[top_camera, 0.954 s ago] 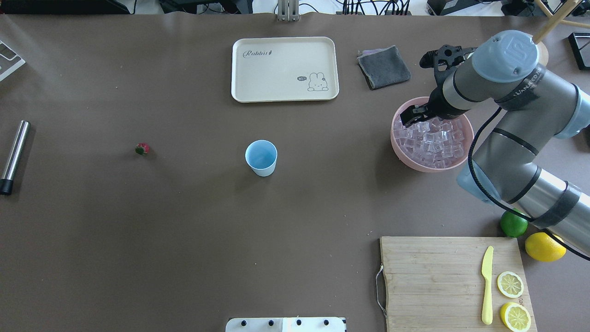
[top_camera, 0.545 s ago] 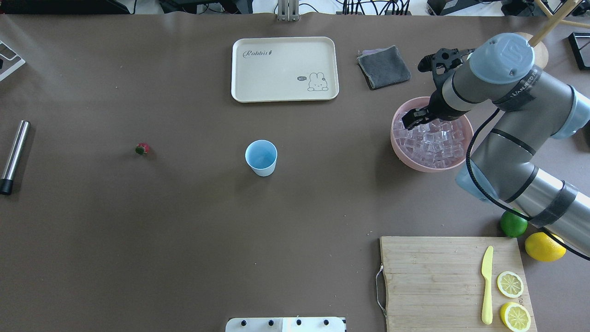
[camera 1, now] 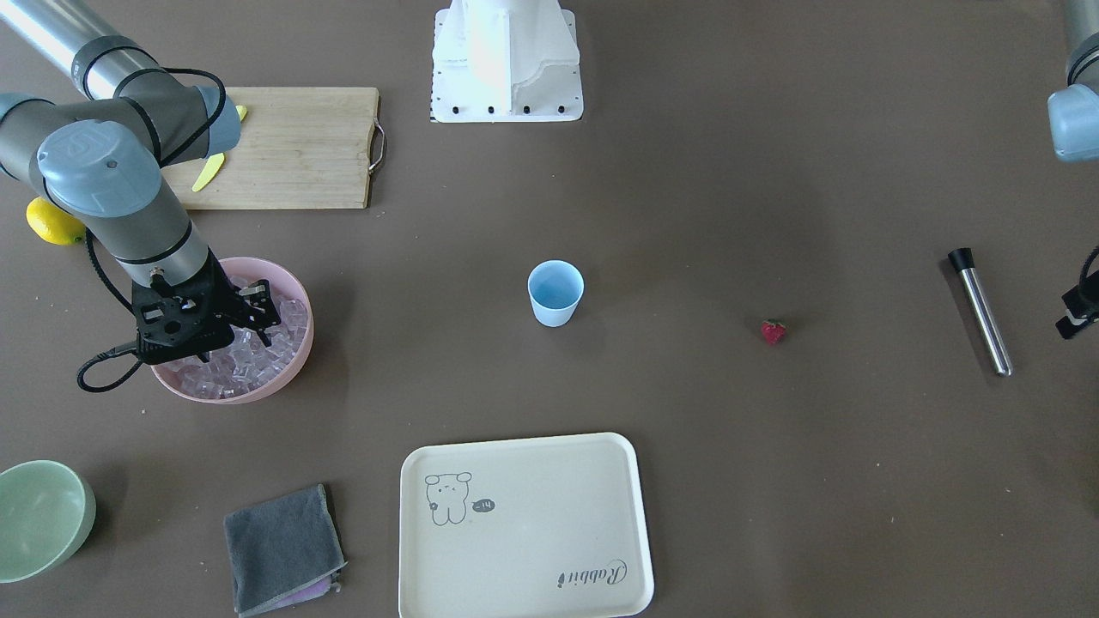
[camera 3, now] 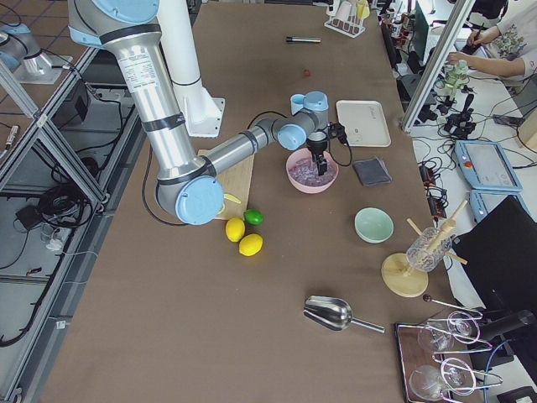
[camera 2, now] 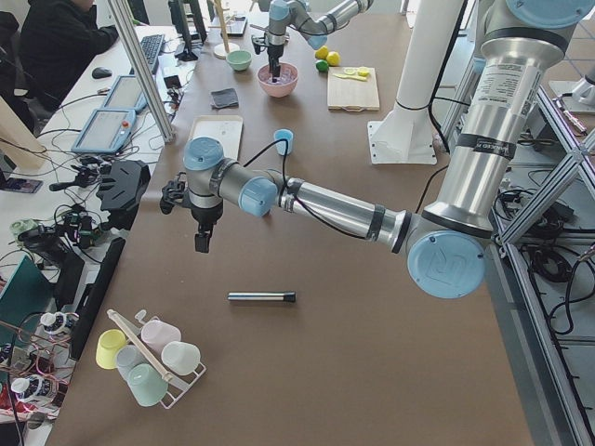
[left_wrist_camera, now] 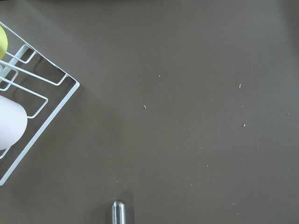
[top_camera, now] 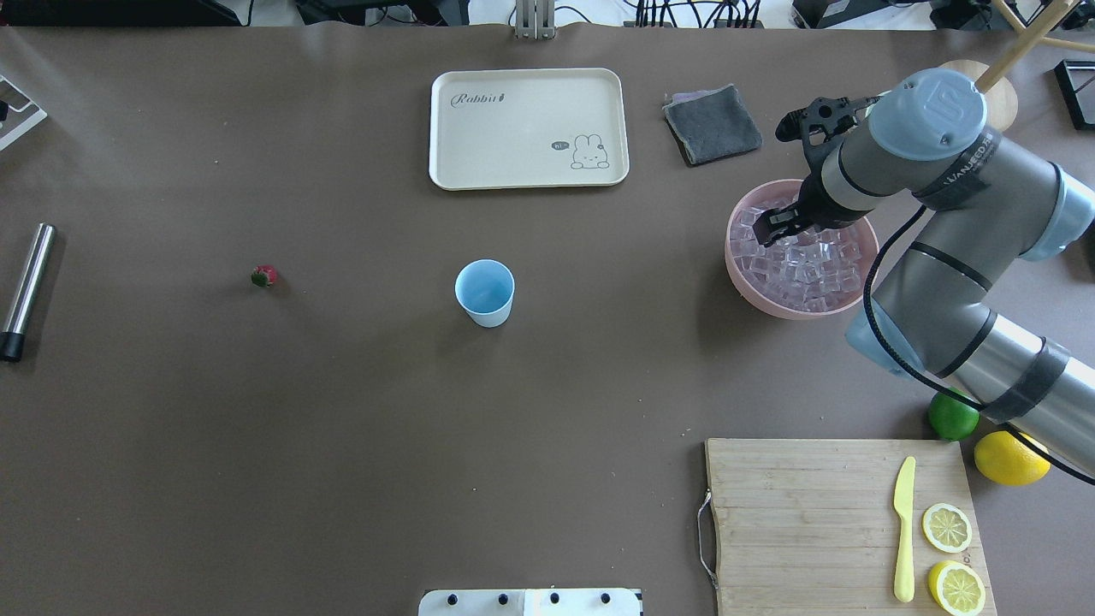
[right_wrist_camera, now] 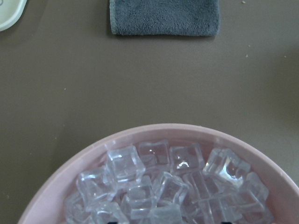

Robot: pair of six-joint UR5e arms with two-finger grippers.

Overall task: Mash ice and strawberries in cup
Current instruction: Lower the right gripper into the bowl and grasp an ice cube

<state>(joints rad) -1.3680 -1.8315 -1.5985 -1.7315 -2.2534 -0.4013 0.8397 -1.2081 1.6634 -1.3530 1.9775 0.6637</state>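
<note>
Your right tool hangs spread open over the ice in the bowl; your left tool is open.

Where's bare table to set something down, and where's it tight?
Free: between cup and strawberry; the whole stretch left of the cutting board; the tray's surface. Tight: right pincer at the pink bowl, with cloth, lime and lemon nearby.
</note>
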